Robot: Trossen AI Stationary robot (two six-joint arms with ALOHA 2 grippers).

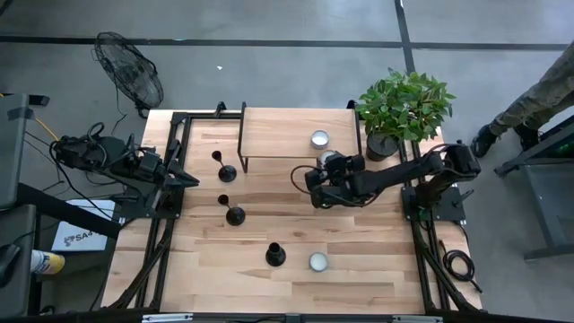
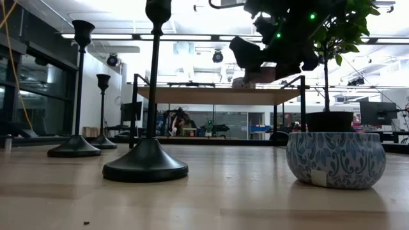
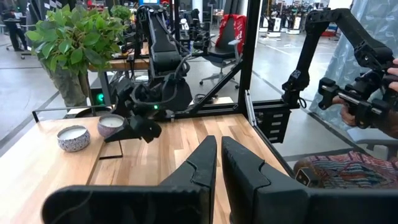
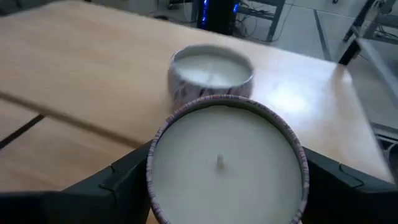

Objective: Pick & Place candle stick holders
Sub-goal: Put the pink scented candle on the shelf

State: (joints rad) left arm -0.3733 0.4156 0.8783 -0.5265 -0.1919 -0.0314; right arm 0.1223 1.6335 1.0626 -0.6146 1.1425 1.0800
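Three black candlestick holders stand on their round bases on the table: one at the far left [image 1: 226,170], one in the middle [image 1: 233,213], one nearer the front [image 1: 274,255]. In the low view they show as the near holder [image 2: 150,96] and two farther ones [image 2: 78,89] [image 2: 103,108]. My right gripper [image 1: 325,166] is shut on a white candle tin [image 4: 221,165] over the near edge of a raised wooden shelf [image 1: 278,130]. My left gripper [image 3: 219,162] is shut and empty at the table's left edge. My right gripper pinches the candle tin's round side wall [image 4: 158,155] between its two fingers, one finger [image 4: 118,180] on each opposite side. The fingers come from the table's right, slanting down. The tin sits upright with its wax top up, lifted just above the shelf [image 2: 246,82].
A second candle tin [image 1: 319,138] stands on the shelf just beyond the held one [image 4: 211,68]. A third patterned tin [image 1: 317,261] stands on the table near the front [image 2: 335,158]. A potted plant [image 1: 404,108] stands at the far right. A person stands beyond the table's right side [image 1: 538,99].
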